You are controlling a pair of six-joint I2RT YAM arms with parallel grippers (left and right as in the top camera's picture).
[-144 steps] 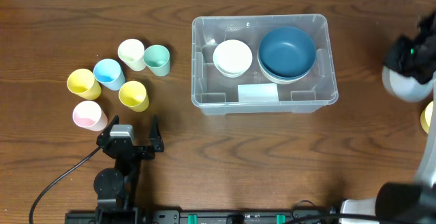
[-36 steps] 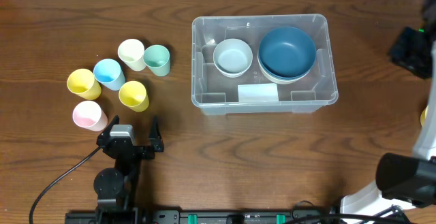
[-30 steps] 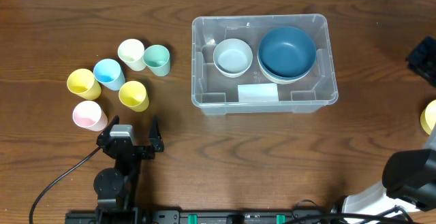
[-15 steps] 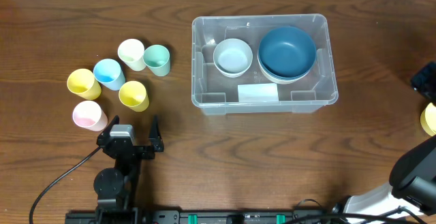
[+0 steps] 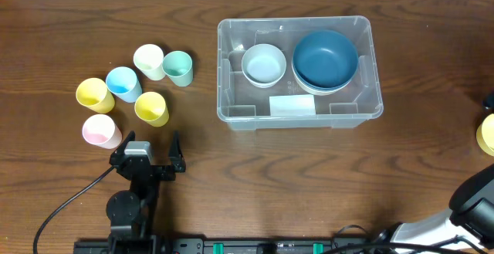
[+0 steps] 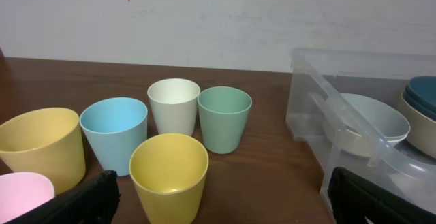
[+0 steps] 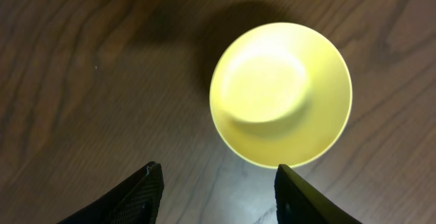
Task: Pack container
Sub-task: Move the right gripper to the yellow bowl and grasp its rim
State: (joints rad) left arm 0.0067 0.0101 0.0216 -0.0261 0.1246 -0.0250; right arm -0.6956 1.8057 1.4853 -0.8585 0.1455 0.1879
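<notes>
Six cups at the left of the worktop (image 5: 309, 177): cream cup (image 5: 149, 59) and green cup (image 5: 178, 67) farthest, blue cup (image 5: 123, 82) and yellow cup (image 5: 93, 93) behind a second yellow cup (image 5: 151, 108), pink cup (image 5: 100, 130) nearest. Right of them and well apart, the container (image 5: 247, 113), long side running left to right, toward the far side of the worktop. Holds a pale bowl (image 5: 263, 63) in its left half and a blue bowl (image 5: 325, 59) in its right half, just beside each other. Carries a white label (image 5: 292, 105) by its near wall. At the near edge, left claw (image 6: 218, 200), spread wide, gripping nothing; faces the cups, with a corner of the container at its right. At the right edge, a yellow bowl (image 7: 281, 93) on bare wood, well apart from the container. Above it, right claw (image 7: 216, 180), fingers apart, empty.
</notes>
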